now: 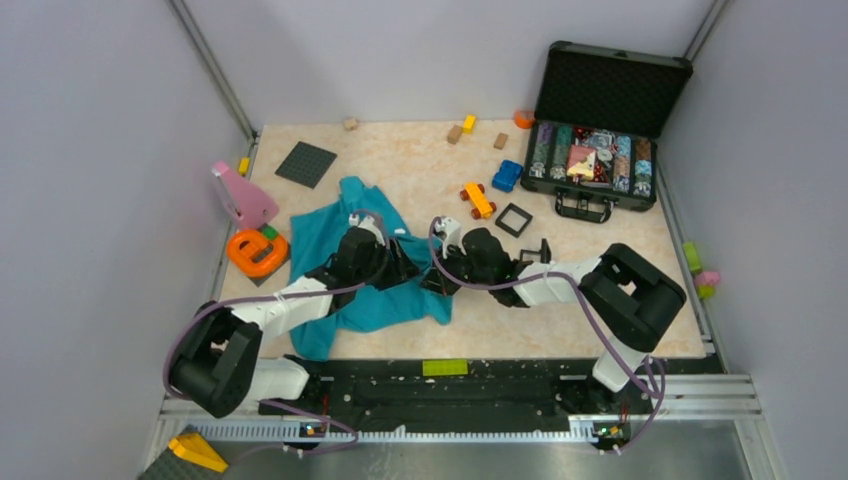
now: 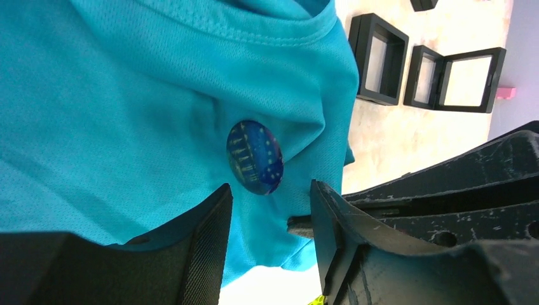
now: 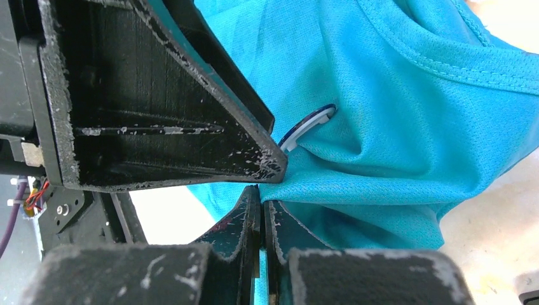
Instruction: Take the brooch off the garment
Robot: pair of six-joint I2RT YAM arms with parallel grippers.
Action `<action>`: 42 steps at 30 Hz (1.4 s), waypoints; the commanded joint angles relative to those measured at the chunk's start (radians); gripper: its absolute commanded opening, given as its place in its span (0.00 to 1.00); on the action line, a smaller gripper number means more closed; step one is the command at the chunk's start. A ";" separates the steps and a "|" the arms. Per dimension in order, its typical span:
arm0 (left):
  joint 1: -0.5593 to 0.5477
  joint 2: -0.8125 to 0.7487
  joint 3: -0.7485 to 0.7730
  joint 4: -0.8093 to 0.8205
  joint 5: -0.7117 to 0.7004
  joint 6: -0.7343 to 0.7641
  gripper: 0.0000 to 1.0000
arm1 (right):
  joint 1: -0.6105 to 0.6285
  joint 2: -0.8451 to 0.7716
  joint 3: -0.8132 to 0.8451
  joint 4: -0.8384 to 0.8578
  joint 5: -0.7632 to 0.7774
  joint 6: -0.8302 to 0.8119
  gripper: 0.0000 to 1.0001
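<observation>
From above, the garment [image 1: 335, 225] lies crumpled on the desk [image 1: 400, 160], and the left hand [image 1: 398, 262] and right hand [image 1: 440, 276] meet at its right edge. The left wrist view shows the brooch [image 2: 254, 157] pinned to the cloth just beyond the left hand's spread fingers, with 2 frames [image 2: 381, 60] nearby. In the right wrist view, the right hand is clenched on a garment fold beside the brooch's rim.

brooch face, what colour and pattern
Dark blue brooch with rows of small pale dots; clearest in the left wrist view.

One garment [image 1: 320, 235], one brooch [image 2: 255, 157], two toy cars [image 1: 507, 176]
</observation>
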 commanded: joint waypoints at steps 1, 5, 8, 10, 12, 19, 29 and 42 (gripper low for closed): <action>0.006 -0.046 0.024 0.069 -0.042 -0.012 0.52 | 0.020 -0.029 -0.002 0.056 -0.024 -0.028 0.00; 0.010 -0.148 -0.027 0.084 -0.147 -0.017 0.54 | 0.021 -0.030 -0.001 0.044 -0.009 -0.035 0.00; 0.011 -0.151 0.004 0.013 -0.165 0.000 0.56 | 0.020 -0.026 0.002 0.047 -0.015 -0.037 0.00; 0.010 -0.126 0.033 -0.029 -0.148 0.008 0.56 | 0.020 -0.023 0.005 0.047 -0.019 -0.036 0.00; 0.010 -0.091 0.062 -0.048 -0.111 0.031 0.57 | 0.021 -0.018 0.007 0.049 -0.021 -0.034 0.00; 0.009 0.027 0.118 -0.026 -0.063 0.037 0.51 | 0.022 -0.002 0.018 0.049 -0.035 -0.031 0.00; -0.010 0.116 0.175 -0.090 -0.081 0.077 0.39 | 0.024 -0.012 0.016 0.044 -0.034 -0.035 0.00; -0.023 0.092 0.176 -0.192 -0.151 0.107 0.22 | 0.024 -0.013 0.023 0.030 -0.034 -0.044 0.00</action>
